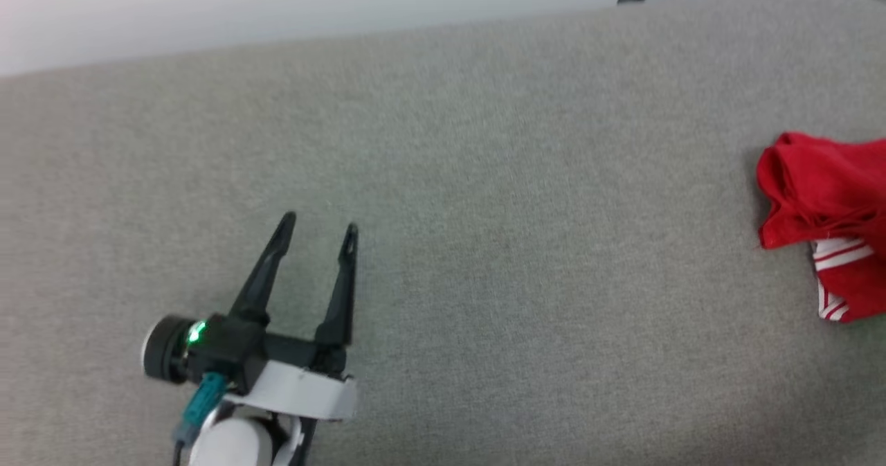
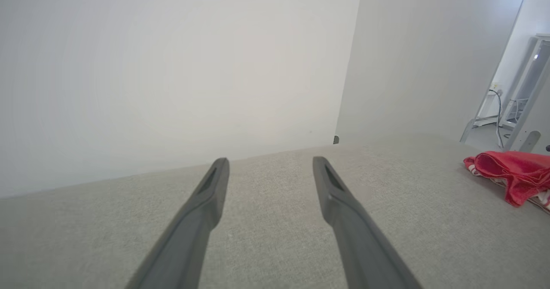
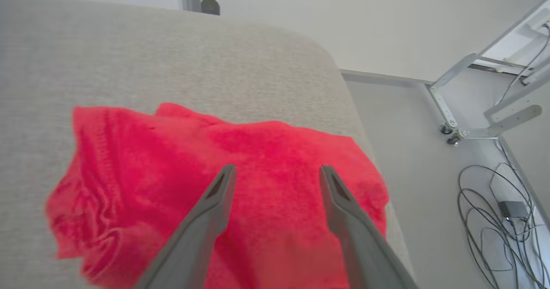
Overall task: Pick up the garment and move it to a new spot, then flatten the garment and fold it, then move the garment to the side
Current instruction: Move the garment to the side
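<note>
The left claw hangs spread wide and empty over the bare grey worktop. Far right, the garment lies bunched near the worktop's rounded corner. The right claw is above it, fingers parted, gripping nothing.

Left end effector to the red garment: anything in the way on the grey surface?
Nothing visible. In the head view, bare grey surface lies between the open left end effector and the garment, which sits crumpled at the far right. The left wrist view agrees.
</note>
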Available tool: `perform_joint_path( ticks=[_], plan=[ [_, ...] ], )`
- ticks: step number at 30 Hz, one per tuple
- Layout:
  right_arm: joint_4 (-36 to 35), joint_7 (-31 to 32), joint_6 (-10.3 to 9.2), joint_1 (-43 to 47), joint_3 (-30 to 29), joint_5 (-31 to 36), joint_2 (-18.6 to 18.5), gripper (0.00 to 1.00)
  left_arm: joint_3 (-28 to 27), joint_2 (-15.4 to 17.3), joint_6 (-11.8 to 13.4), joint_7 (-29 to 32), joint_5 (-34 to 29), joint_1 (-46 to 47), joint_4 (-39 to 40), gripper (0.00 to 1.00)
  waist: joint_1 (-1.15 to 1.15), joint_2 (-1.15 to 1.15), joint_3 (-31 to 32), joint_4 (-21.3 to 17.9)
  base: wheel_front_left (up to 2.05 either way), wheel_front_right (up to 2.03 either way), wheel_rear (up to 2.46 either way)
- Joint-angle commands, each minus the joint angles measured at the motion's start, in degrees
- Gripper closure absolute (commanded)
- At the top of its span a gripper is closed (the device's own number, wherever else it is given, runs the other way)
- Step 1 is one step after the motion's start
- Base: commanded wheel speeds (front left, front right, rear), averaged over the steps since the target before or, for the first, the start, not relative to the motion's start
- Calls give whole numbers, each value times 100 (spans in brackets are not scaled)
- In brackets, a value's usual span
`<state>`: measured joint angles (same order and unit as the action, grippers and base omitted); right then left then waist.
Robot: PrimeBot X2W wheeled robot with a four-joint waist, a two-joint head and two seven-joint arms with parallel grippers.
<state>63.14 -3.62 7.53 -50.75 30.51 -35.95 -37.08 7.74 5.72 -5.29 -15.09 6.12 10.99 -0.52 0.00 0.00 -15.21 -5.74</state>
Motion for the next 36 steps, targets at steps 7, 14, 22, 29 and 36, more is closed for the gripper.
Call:
perform_joint_path(
  ticks=[7, 14, 22, 29, 36],
  plan=[
    [-446, -189, -10, 669, 426, -335, 612, 0, -450, -26, 124, -6, 227, -664, -312, 0, 0, 0, 1015, 229, 0, 0, 0],
    [-795, -751, -10, 1388, 616, -630, 1116, 0, -770, 41, 95, -6, 303, -1095, -495, 0, 0, 0, 1403, 373, 0, 0, 0],
    [-1449, -1148, -10, 2162, 229, -615, 1380, 0, -1039, 49, 71, -6, 448, -1392, -893, 0, 0, 0, 1638, 442, 0, 0, 0],
    [-2764, -1155, -10, 3186, -1217, 289, 1549, 0, -1069, 14, 22, -6, 458, -1518, -906, 0, 0, 0, 1740, 554, 0, 0, 0],
    [-3969, -1157, -10, 4217, -2178, 1039, 2009, 0, -1047, 7, -6, -6, 430, -1698, -726, 0, 0, 0, 1775, 665, 0, 0, 0]
  ],
)
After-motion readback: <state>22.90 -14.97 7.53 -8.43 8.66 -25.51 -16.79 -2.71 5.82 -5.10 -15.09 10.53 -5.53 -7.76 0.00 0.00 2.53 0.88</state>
